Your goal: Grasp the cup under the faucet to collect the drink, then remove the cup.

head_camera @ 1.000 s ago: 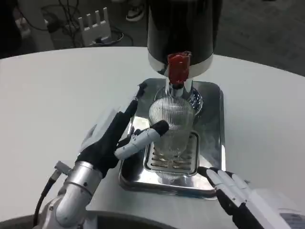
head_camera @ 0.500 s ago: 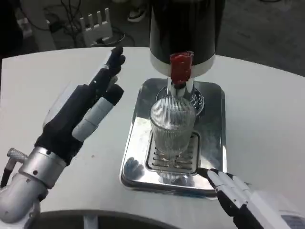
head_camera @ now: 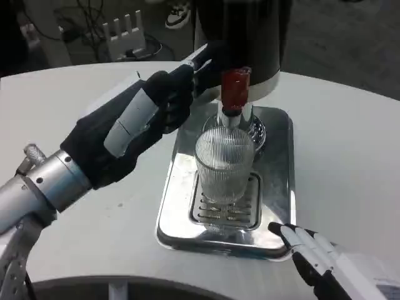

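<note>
I see the ribbed cup (head_camera: pixel 225 165) standing upright on the drip tray (head_camera: pixel 275 187) grate, directly under the red faucet (head_camera: pixel 235 89). My left hand (head_camera: pixel 147 115) hovers left of the faucet, fingers curled, holding nothing. My right hand (head_camera: pixel 312 256) hovers above the surface (head_camera: pixel 350 156) at the tray's near right corner, fingers extended.

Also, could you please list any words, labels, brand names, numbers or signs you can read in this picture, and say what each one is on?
None can be read.
The red tap handle, the black dispenser, the ribbed cup and the steel tray show no lettering.
The right hand has a faint grey patch at the picture's lower right corner, too blurred to tell whether it is text.
The left hand carries no marking.
</note>
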Robot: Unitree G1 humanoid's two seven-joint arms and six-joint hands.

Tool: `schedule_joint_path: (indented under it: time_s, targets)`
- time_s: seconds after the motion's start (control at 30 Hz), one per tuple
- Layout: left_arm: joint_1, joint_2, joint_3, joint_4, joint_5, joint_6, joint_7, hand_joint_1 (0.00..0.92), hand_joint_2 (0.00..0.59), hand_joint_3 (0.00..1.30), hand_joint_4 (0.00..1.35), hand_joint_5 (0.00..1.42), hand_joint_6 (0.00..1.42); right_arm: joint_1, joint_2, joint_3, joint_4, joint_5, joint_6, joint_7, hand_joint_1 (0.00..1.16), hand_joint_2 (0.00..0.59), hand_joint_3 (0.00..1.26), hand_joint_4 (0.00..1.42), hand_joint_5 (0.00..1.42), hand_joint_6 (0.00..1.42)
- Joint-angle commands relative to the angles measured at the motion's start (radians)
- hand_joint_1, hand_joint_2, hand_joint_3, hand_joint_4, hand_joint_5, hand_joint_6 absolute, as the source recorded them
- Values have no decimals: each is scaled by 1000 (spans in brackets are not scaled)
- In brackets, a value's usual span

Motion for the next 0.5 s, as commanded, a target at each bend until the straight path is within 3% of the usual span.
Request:
schedule_joint_path:
  time_s: [0.03, 0.5]
  targets:
    - [-21, 16, 23, -19, -8, 17, -16, 0, 0, 0, 0, 0, 0, 10, 1, 0, -1, 7, -2, -14, 442, 446, 34, 0, 0, 0]
    - [-92, 2, 17, 36, 28, -2, -11, 0, 0, 0, 0, 0, 0, 15, -1, -4, -5, 9, -1, -13, 442, 446, 34, 0, 0, 0]
